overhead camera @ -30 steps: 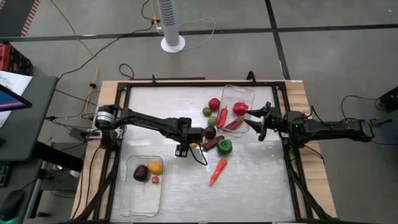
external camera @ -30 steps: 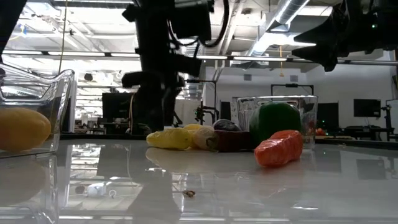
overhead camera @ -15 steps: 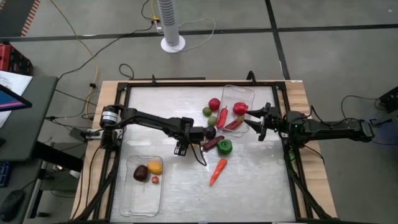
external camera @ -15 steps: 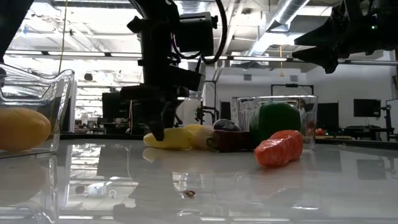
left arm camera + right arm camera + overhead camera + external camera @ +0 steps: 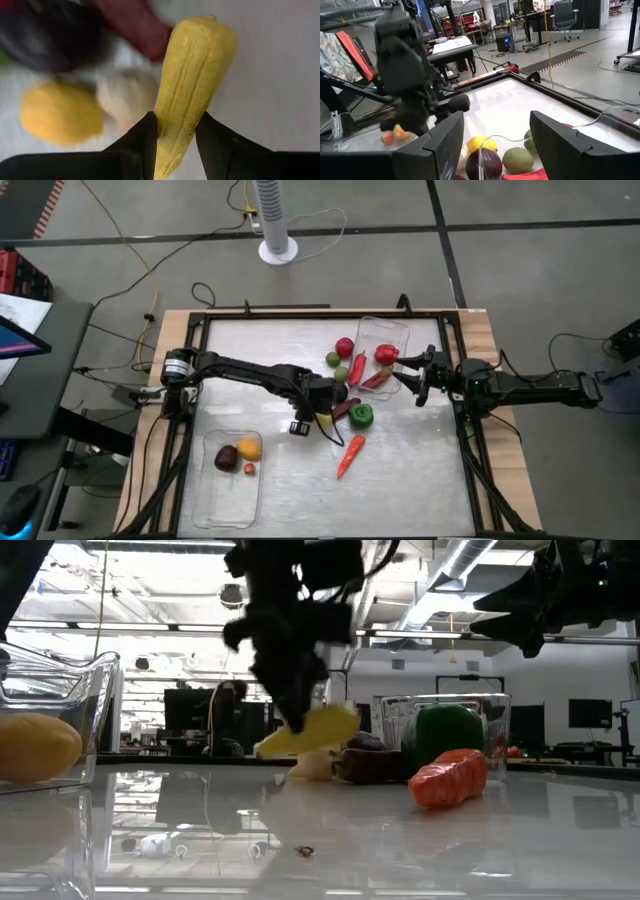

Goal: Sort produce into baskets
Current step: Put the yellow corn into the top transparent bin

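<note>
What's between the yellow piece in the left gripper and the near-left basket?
Nothing visible. The left gripper holds the long yellow piece lifted off the table, and the bare tabletop runs from there to the near-left basket, which already holds three pieces.
</note>
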Robot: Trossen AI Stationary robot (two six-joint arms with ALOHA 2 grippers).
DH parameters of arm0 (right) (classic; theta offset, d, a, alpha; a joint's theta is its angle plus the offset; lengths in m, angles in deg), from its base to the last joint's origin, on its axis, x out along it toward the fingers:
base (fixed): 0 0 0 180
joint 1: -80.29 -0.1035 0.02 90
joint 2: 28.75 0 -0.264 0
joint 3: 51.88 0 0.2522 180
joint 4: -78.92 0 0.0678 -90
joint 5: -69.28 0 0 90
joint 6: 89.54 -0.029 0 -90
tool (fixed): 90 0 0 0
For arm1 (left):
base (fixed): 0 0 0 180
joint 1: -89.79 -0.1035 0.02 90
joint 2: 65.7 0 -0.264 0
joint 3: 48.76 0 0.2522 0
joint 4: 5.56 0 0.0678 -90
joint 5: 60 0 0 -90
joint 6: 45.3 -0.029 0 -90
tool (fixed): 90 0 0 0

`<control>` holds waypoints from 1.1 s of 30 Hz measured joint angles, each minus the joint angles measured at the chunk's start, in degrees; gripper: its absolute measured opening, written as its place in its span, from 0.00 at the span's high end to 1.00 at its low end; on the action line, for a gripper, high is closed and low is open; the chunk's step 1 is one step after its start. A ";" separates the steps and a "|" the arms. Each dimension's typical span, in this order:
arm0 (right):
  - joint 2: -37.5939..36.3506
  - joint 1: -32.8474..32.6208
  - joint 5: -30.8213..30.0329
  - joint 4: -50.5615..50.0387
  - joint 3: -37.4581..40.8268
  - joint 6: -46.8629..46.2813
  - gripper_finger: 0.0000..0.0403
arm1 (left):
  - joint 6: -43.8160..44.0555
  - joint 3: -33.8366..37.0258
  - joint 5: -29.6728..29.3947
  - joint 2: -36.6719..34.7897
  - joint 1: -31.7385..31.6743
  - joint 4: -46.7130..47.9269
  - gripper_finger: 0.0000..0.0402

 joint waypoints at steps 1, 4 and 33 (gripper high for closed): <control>0.00 0.00 0.00 -0.02 0.00 0.00 0.37 | -0.51 -1.27 0.61 0.00 -0.18 0.17 0.74; 0.00 -0.02 0.00 -0.02 0.00 0.00 0.37 | -1.70 -4.79 1.19 0.00 -0.80 -0.03 0.74; -0.10 -0.66 -0.42 -0.21 0.00 0.15 0.37 | 2.95 -8.02 -2.03 4.57 -8.26 -36.20 0.62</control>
